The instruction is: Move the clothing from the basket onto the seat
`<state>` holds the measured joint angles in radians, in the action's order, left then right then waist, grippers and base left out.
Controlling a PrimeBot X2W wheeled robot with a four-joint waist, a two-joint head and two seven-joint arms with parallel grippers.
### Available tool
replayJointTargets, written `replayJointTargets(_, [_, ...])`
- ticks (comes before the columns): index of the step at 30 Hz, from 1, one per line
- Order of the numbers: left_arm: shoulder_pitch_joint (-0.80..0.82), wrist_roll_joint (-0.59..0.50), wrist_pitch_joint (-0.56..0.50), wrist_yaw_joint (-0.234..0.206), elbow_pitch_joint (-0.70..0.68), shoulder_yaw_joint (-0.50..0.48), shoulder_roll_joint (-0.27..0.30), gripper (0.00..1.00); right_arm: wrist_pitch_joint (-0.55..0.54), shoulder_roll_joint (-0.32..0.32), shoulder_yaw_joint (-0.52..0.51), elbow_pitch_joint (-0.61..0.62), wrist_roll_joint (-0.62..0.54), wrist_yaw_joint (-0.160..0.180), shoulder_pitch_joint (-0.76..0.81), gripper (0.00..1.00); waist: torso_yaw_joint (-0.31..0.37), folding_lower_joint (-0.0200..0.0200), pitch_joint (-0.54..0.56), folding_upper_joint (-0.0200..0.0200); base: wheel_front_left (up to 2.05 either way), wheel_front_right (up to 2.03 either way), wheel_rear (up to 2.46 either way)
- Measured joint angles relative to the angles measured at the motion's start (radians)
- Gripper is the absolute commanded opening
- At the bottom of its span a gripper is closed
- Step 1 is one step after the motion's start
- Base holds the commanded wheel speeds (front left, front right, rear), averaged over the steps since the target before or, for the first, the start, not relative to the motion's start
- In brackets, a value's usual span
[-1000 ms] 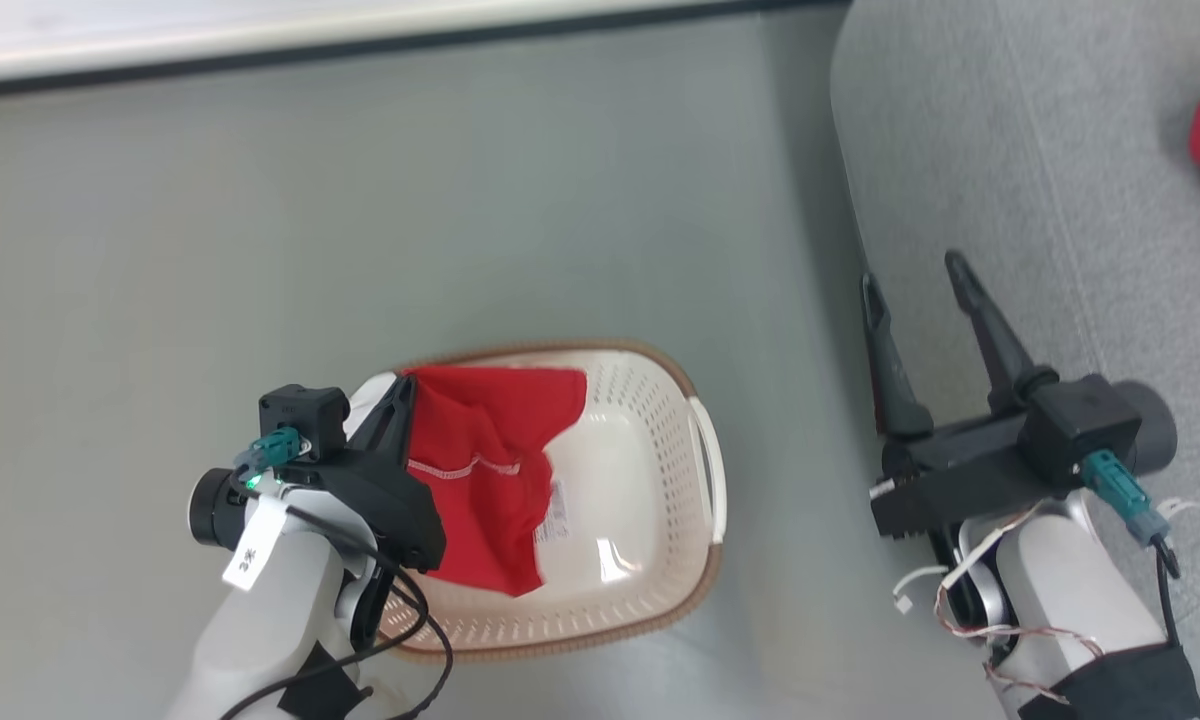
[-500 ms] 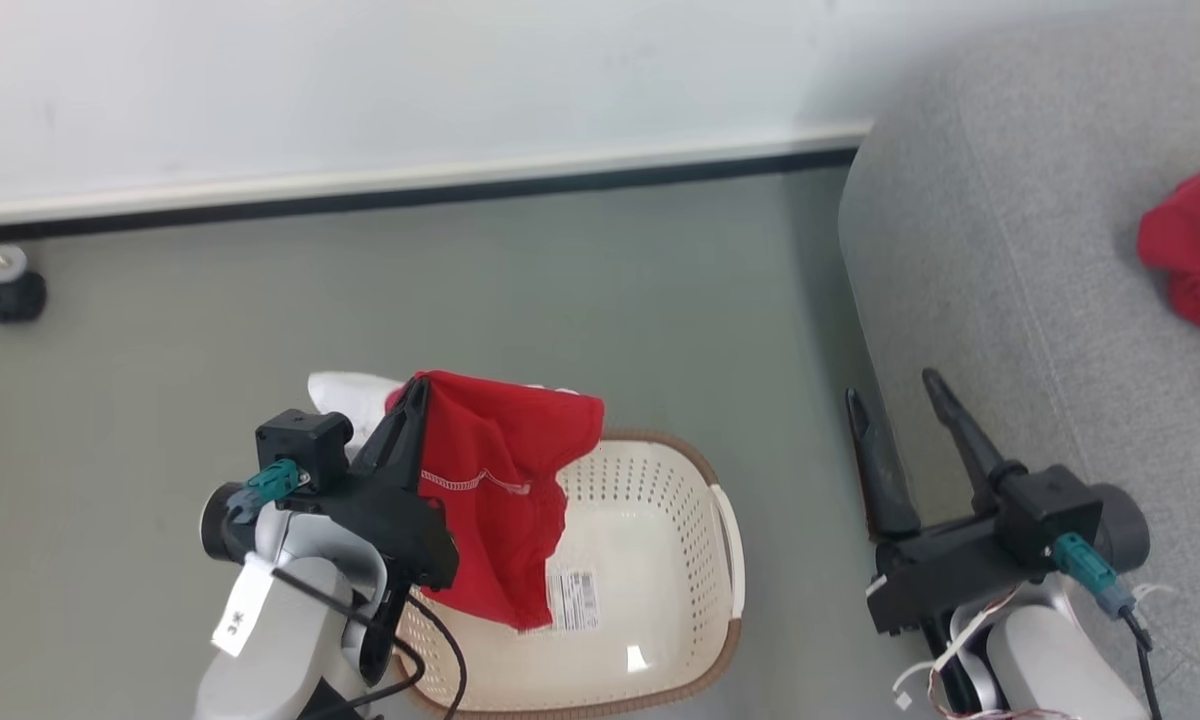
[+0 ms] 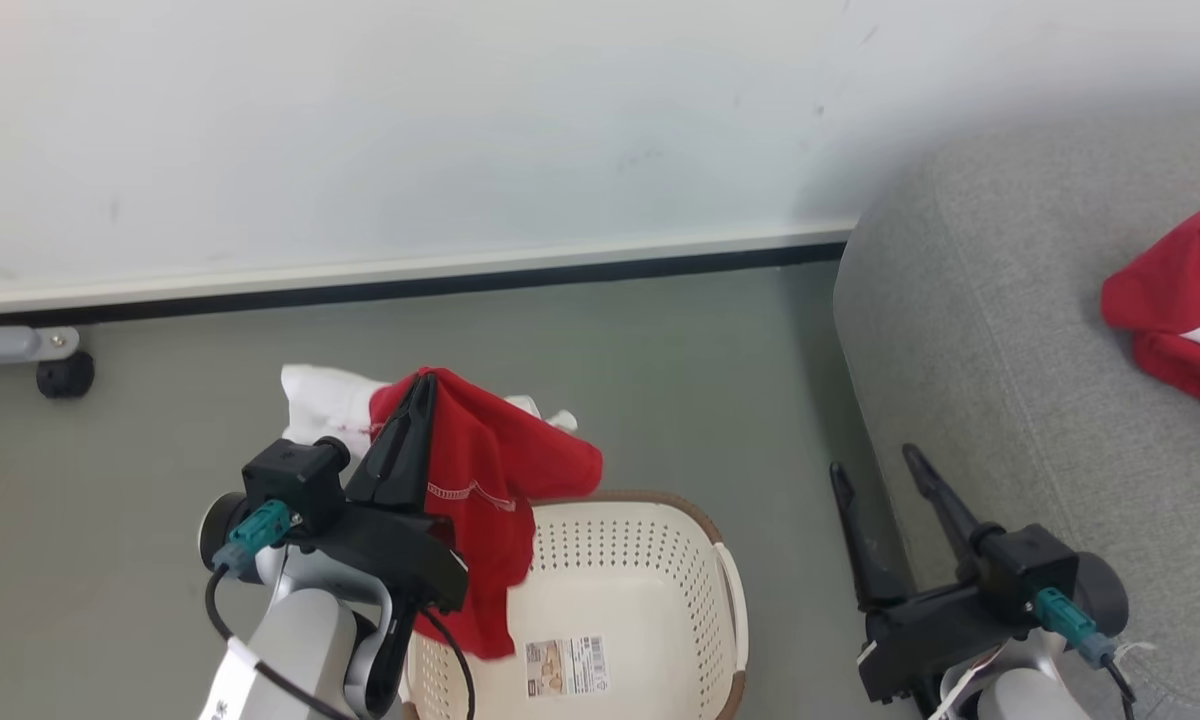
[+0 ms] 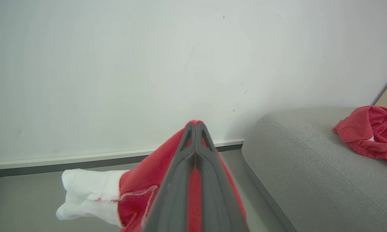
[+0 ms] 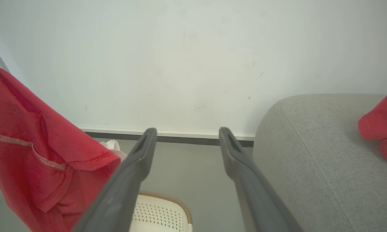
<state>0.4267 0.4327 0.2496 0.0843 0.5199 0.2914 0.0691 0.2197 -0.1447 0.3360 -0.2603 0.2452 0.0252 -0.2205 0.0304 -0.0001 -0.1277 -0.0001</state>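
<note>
- Left gripper (image 3: 422, 388) is clamped on a red garment (image 3: 480, 480); a white piece (image 3: 322, 402) hangs beside it, above the laundry basket (image 3: 615, 535).
- Right gripper (image 3: 875, 462) has its fingers apart, near the grey sofa (image 3: 1000, 340).
- Second red garment (image 3: 1175, 290) lies on the sofa.
- Grey floor (image 3: 660, 350) meets a white wall (image 3: 460, 130).

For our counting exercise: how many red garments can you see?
2. The held garment hangs from the shut left claw near the basket; the other garment lies on the sofa. Folds may hide more.
</note>
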Motion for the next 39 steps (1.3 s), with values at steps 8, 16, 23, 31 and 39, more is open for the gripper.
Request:
replayJointTargets(8, [-0.071, -0.019, 0.000, -0.015, -0.145, 0.009, 0.013, 0.00, -0.017, 0.010, 0.023, 0.012, 0.002, -0.008, 0.034, 1.00, 0.001, 0.0000, 0.048, 0.0000, 0.00, 0.00, 0.00])
replayJointTargets(16, [-0.130, -0.028, 0.000, -0.032, -0.255, 0.018, 0.024, 0.00, -0.035, 0.019, 0.046, 0.022, 0.003, -0.014, 0.059, 1.00, 0.003, 0.0000, 0.078, 0.0001, 0.00, 0.00, 0.00])
replayJointTargets(23, [-0.164, -0.030, -0.005, -0.042, -0.337, 0.027, 0.028, 0.00, -0.044, 0.026, 0.055, 0.026, 0.011, -0.016, 0.071, 1.00, 0.006, 0.0001, 0.096, 0.0002, 0.00, 0.00, 0.00])
replayJointTargets(31, [-0.190, -0.031, -0.030, -0.062, -0.415, 0.033, 0.031, 0.00, -0.056, 0.028, 0.064, 0.032, 0.012, -0.017, 0.089, 1.00, 0.004, 0.0000, 0.110, 0.0002, 0.00, 0.00, 0.00])
replayJointTargets(39, [-0.205, -0.031, -0.060, -0.076, -0.469, 0.034, 0.033, 0.00, -0.069, 0.030, 0.072, 0.049, 0.013, -0.025, 0.089, 1.00, 0.003, 0.0001, 0.114, 0.0001, 0.00, 0.00, 0.00])
